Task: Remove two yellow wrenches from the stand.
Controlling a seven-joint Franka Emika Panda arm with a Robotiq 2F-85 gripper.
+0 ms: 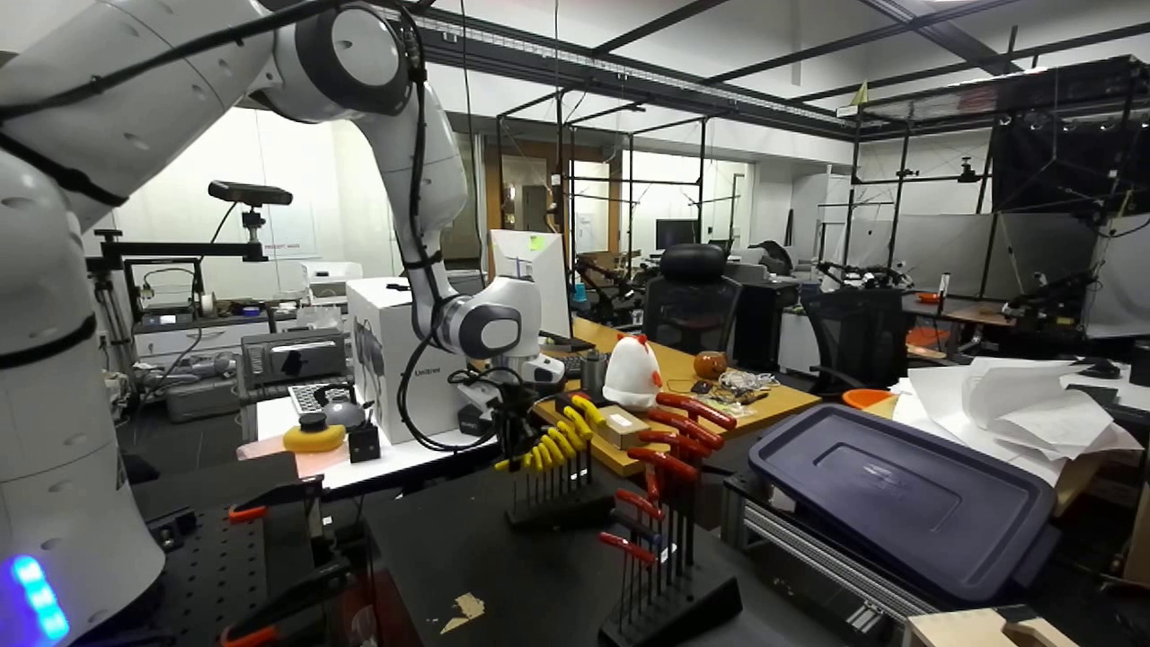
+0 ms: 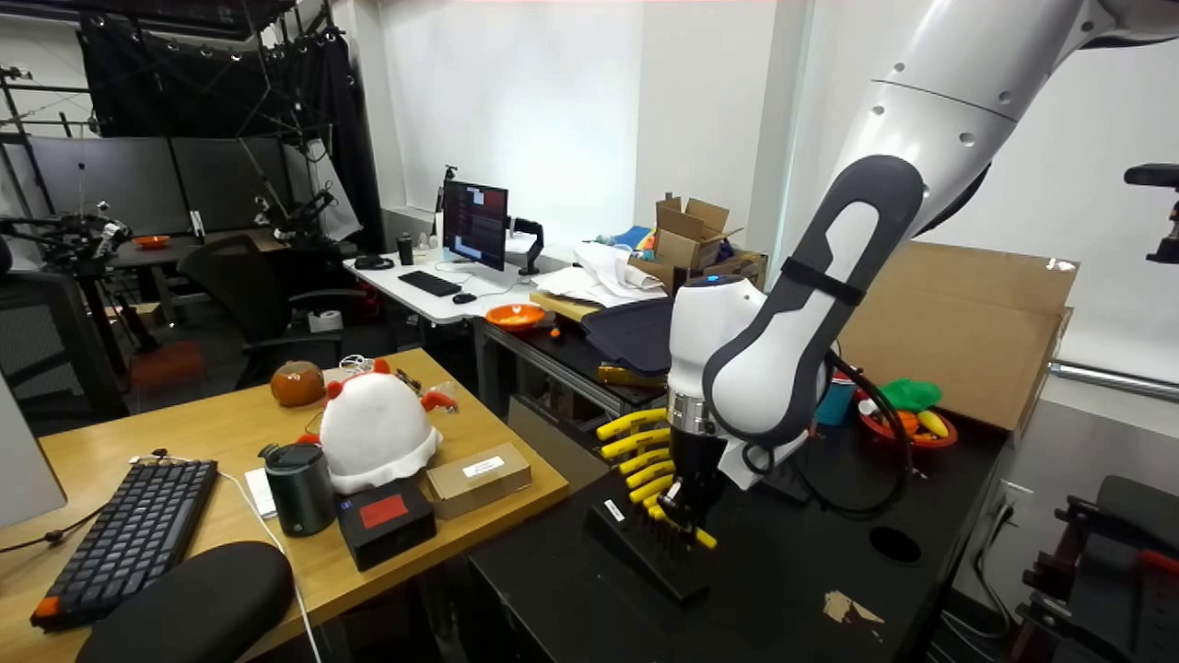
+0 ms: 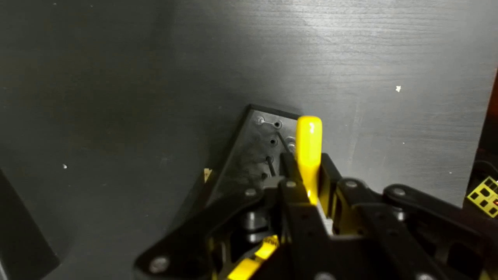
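Several yellow wrenches (image 1: 568, 435) stand fanned in a row on the dark stand (image 1: 559, 512), beside the gripper. My gripper (image 3: 309, 165) is shut on one yellow wrench (image 3: 309, 136) at the low end of the row. In the wrist view its handle sticks out past the fingertips, and further wrench handles (image 3: 246, 268) show behind the left finger. Thin rods rise from holes in the stand (image 3: 241, 171) below. The held wrench's end (image 2: 706, 538) pokes out past the gripper in an exterior view. Whether its shaft sits in a hole I cannot tell.
Red-handled tools (image 1: 669, 463) on a second dark rack (image 1: 683, 598) stand nearby on the same black table (image 1: 485, 548). A dark-blue plastic lid (image 1: 907, 494) lies beyond them. The wooden desk (image 2: 516, 442) adjoins, carrying a small cardboard box (image 2: 479, 481) and a white plush toy (image 2: 373, 428).
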